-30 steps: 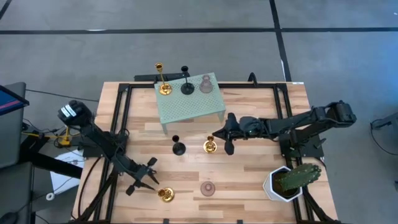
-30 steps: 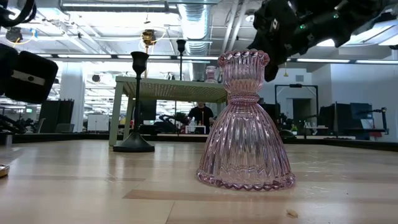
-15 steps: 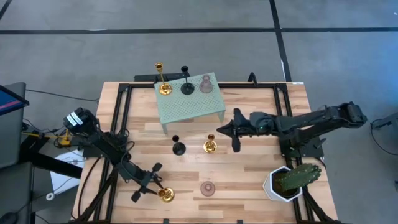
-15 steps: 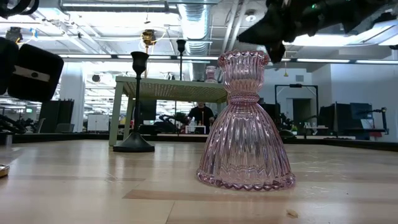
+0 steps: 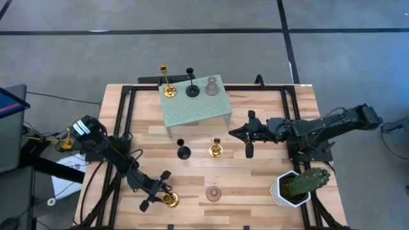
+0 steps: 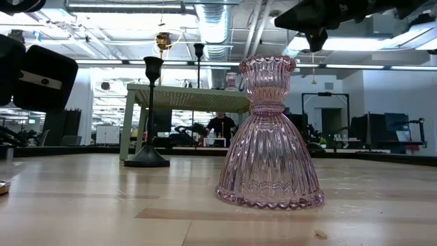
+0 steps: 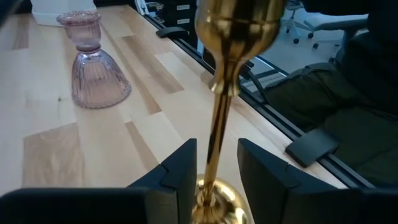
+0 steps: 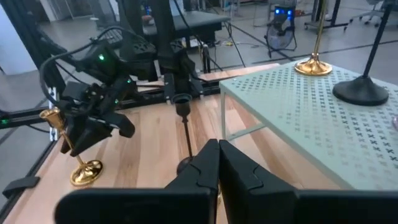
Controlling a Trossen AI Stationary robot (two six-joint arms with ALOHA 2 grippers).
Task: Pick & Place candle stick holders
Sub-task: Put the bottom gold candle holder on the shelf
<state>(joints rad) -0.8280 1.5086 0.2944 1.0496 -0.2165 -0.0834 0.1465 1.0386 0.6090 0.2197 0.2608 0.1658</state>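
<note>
A tall gold candle stick holder [image 5: 170, 200] stands on its round base near the table's near edge. My left gripper [image 5: 162, 194] is open, with one finger on either side of its stem [image 7: 217, 134], not touching it. My right gripper [image 5: 233, 133] is shut and empty, above the table to the right of a short gold holder [image 5: 216, 150]. A short black holder [image 5: 183, 151] and a pink glass holder [image 5: 213, 193] stand on the table. A gold, a black and a pink holder stand on the green stand [image 5: 195, 110].
A white-potted cactus [image 5: 299, 185] stands at the near right corner. The green perforated stand fills the far middle of the table. Bare wood lies between the short holders and the green stand. The pink glass holder [image 7: 93, 59] stands nearer than the short gold one.
My left gripper has gone toward the near edge and the right, down to the tall gold holder, and its fingers now stand on either side of the stem. My right gripper has drawn back toward the table's right edge, away from the short gold holder. No holder has moved.
</note>
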